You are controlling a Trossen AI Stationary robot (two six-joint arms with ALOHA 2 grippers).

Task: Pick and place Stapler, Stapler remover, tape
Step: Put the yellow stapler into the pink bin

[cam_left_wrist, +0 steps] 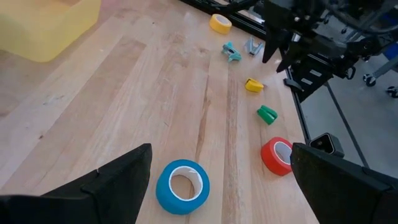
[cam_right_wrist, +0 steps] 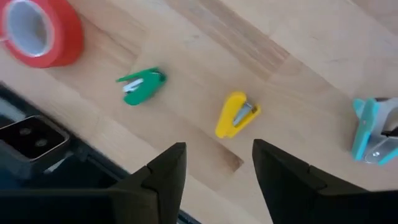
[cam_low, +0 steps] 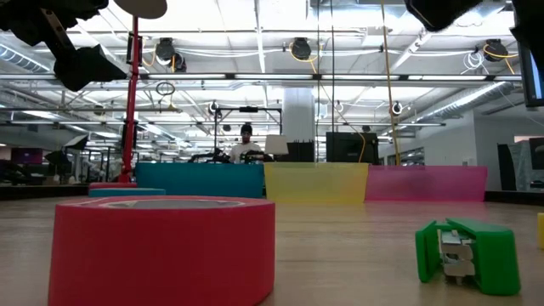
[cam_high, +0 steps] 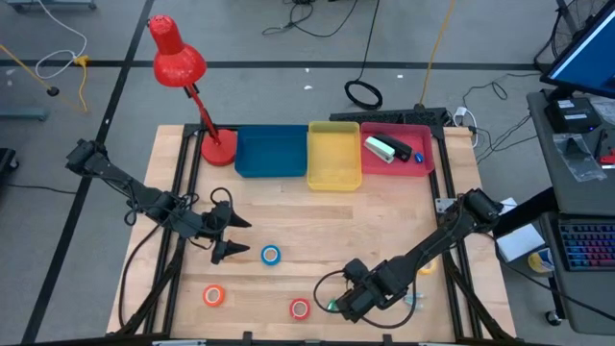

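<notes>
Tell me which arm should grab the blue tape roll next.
Left. The left end effector hangs open right beside the blue tape roll, which lies between its fingers in the left wrist view. The right end effector is over by the red roll.

red tape (cam_right_wrist: 38, 32) cropped, teal clip (cam_right_wrist: 373, 130) cropped

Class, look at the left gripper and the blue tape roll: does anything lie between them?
Nothing visible does. The left gripper hangs open beside the blue tape, with only bare table between them; the left wrist view shows the roll between its fingers.
</notes>
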